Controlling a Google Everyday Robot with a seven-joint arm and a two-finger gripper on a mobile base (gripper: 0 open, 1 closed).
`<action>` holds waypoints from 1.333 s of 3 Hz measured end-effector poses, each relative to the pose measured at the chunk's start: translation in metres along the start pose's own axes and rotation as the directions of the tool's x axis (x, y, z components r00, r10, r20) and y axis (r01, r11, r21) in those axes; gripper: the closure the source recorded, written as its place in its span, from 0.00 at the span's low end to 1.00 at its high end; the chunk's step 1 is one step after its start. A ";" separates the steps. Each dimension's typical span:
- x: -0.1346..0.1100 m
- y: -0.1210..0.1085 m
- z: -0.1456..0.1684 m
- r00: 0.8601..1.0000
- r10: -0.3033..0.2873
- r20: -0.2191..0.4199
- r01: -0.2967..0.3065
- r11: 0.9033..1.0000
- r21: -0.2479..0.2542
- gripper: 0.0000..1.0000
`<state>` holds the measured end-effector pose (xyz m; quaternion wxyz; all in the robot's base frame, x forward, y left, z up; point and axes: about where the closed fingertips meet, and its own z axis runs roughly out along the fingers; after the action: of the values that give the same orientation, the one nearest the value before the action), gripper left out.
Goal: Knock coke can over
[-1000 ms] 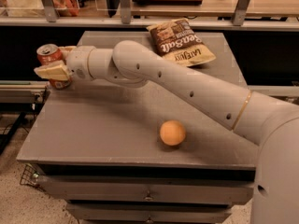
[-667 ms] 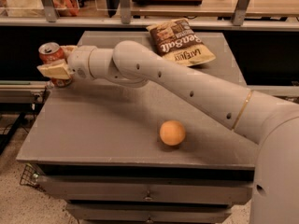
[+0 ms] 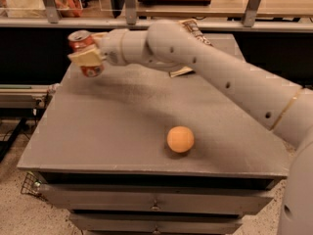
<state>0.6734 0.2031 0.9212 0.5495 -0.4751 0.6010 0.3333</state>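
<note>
what changed: a second ago the coke can (image 3: 80, 40) stood upright, far-left of the orange ball (image 3: 180, 139). Now it's tipped only slightly, silver top leaning left and away, and it has moved a bit to the right.
my claw: my claw (image 3: 86, 58) is up there with it, far-left of the ball and well apart from it, pinching the can. One tan finger lies straight across the can's front.
what that means: my guess is the knock-over is still to come. The can is lifted and isn't lying flat on the tabletop (image 3: 122, 121) yet, so it still needs to go down and get let go.
ball: hasn't budged, nowhere near the action.
can't see: my other finger, it's behind the can. I can tell the can's bottom edge hangs clear of the tabletop.
blocked: my arm (image 3: 220, 72) now covers most of the snack bag (image 3: 191, 27) beyond the ball, with only scraps peeking out.
blurry: the can's lettering is unreadable.
</note>
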 end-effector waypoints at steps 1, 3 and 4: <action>0.002 -0.036 -0.064 0.996 0.003 -0.085 -0.001 1.000 0.022 1.00; 0.022 -0.072 -0.167 0.901 -0.059 -0.430 0.054 0.998 -0.022 1.00; 0.039 -0.054 -0.172 0.801 -0.158 -0.578 0.089 0.985 -0.147 1.00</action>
<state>0.6670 0.0183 0.9194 0.3298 -0.6231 0.6893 0.1669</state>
